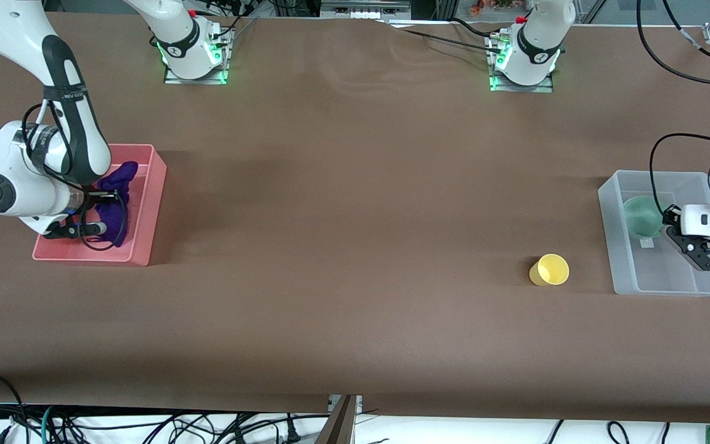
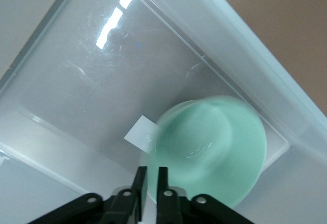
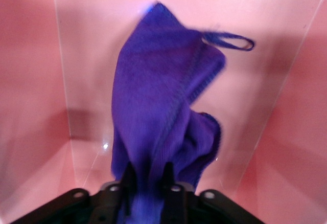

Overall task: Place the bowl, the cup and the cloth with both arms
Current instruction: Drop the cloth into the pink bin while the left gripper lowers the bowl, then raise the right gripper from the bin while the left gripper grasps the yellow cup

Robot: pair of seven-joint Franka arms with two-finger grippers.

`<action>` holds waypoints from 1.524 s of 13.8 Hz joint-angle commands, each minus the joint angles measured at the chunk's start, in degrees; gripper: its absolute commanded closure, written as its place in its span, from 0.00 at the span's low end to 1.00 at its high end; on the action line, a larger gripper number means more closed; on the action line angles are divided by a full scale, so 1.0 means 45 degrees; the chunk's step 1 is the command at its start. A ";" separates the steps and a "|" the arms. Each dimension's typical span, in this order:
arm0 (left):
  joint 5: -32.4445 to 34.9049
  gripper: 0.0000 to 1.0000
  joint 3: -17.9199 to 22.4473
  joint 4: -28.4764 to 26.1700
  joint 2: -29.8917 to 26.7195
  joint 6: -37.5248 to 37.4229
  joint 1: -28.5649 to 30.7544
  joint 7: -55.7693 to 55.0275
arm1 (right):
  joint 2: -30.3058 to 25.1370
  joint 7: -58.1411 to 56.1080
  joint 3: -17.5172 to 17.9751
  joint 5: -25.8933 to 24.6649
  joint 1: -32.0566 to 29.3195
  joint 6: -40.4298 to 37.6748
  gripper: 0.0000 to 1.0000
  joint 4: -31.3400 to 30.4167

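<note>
The pale green bowl (image 1: 640, 214) is tilted inside a clear plastic bin (image 1: 663, 274) at the left arm's end of the table. My left gripper (image 1: 664, 227) is in that bin, shut on the bowl's rim. In the left wrist view the rim of the bowl (image 2: 214, 150) runs between the two fingers of the left gripper (image 2: 152, 175). My right gripper (image 1: 101, 202) is over a pink bin (image 1: 153, 197) at the right arm's end, letting go of the purple cloth (image 1: 116, 182). In the right wrist view the right gripper (image 3: 148, 175) opens around the cloth (image 3: 158, 91), which hangs into the bin with its loop tag (image 3: 230, 42) showing. The yellow cup (image 1: 550, 270) stands on the table beside the clear bin.
The brown table (image 1: 355, 216) stretches between the two bins. The arm bases (image 1: 191, 52) stand along the table's edge farthest from the front camera. A small white label (image 2: 139, 132) lies on the clear bin's floor next to the bowl.
</note>
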 commanded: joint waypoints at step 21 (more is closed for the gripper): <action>-0.4352 1.00 -0.2123 0.2163 0.1901 -0.0207 -0.2180 -1.1216 | -0.3369 0.1968 0.3284 0.0620 0.0116 -0.6930 0.00 0.6914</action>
